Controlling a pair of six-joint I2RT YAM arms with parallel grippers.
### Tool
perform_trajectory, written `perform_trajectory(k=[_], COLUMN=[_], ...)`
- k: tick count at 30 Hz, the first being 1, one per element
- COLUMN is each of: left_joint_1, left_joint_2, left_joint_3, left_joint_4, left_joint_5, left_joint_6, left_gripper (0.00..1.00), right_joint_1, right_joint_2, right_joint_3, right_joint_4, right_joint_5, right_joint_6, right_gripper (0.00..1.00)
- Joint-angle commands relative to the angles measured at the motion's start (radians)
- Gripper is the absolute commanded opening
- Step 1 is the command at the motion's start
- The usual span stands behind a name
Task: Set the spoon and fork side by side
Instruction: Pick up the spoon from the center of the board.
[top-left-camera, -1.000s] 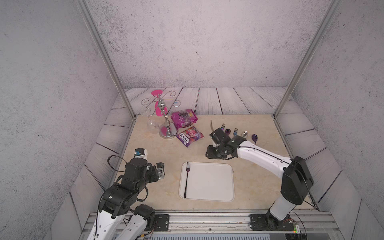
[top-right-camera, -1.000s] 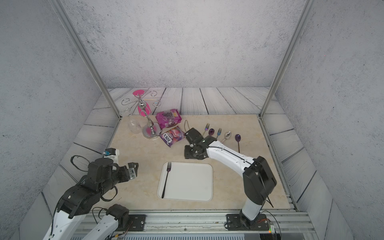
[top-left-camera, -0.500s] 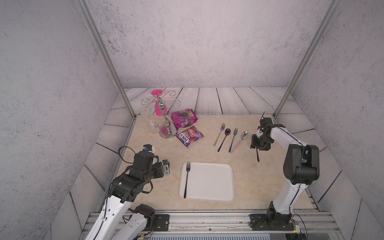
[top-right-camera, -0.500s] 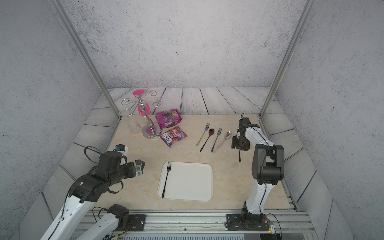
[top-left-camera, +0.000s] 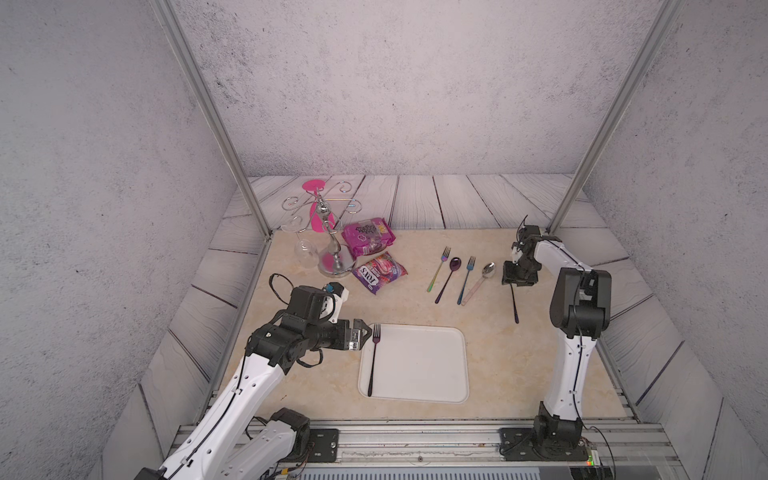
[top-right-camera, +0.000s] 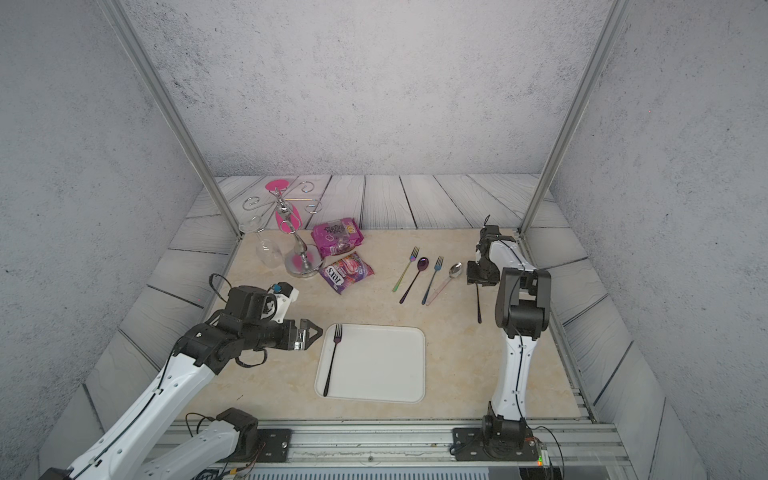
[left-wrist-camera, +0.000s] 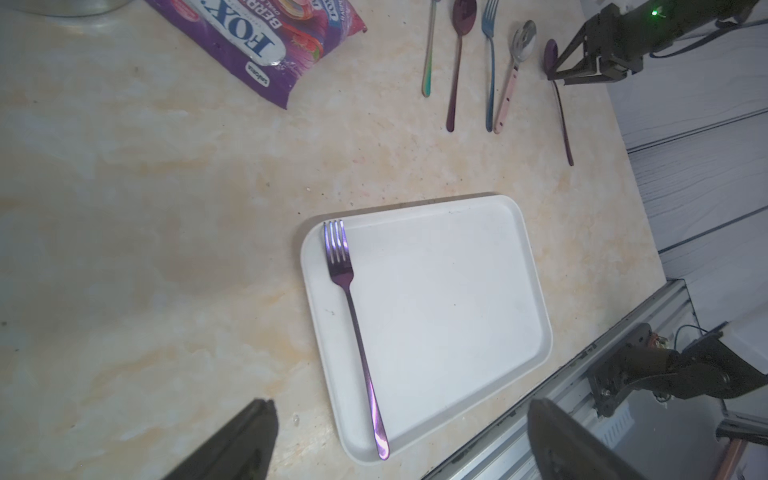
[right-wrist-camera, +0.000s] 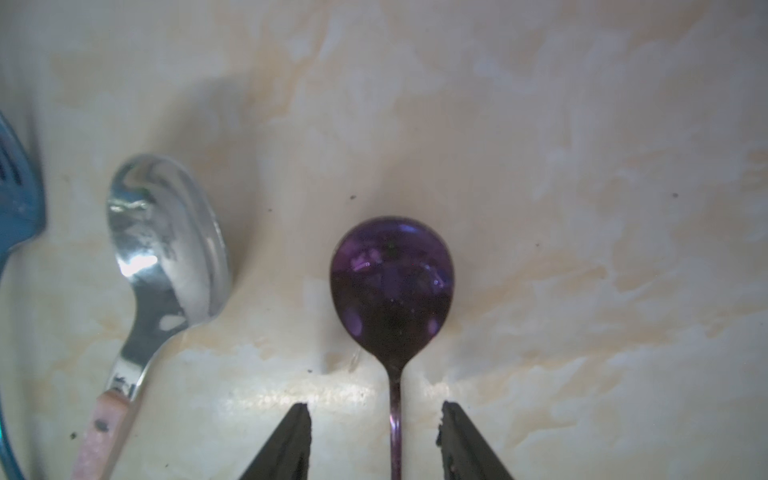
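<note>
Within the last second the right gripper has been swung from the cutlery row at mid-frame to the purple spoon, right of centre in both top views. Its jaws are spread, straddling the spoon's neck without touching it. The left gripper, also spread, has been brought beside the fork on the tray, lower centre. A grasp of the spoon is judged imminent, since spoon and fork lie well apart.

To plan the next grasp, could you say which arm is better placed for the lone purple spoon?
Right: the right gripper, open, straddles the handle of the spoon; the left gripper is by the tray.
</note>
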Motion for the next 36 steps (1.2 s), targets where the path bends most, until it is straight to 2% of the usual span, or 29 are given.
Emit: perform_trajectory(k=[1,5,17,26,31,36], left_joint_1=[0.002,0.002,0.002,0.002,0.002,0.002], left_joint_2=[-0.004,-0.02,-0.126,-0.17,-0.217,-0.277], left_joint_3=[0.012,-0.012,-0.028,-0.016,-0.014,-0.018], left_joint_4=[0.044,0.091,0.092,0.073,0.059,0.045], left_joint_5=[0.094,0.129,-0.013,-0.095,-0.172,-0.293], left_joint_6=[0.065,0.076,0.111,0.1,0.088,0.063], left_gripper=[0.99,0.99,1.0,0.99,1.0,1.0], right_joint_1=[-0.004,-0.004,-0.004,-0.004,-0.005,0.003], right_joint_2=[0.032,0.033,0.037,-0.03,-0.129,-0.297], right_joint_3=[0.022,-0.006,-0.044,-0.098,-0.186,-0.3], right_joint_4=[-0.059,-0.059,-0.031,0.003,0.053,0.071], right_joint_5=[0.004,-0.012,-0.009,-0.004,0.006,-0.023], right_joint_6=[-0.022,-0.01,0.002,0.034,0.085,0.179], right_gripper=[0.5,0.48,0.28,0.0,0.0,0.0])
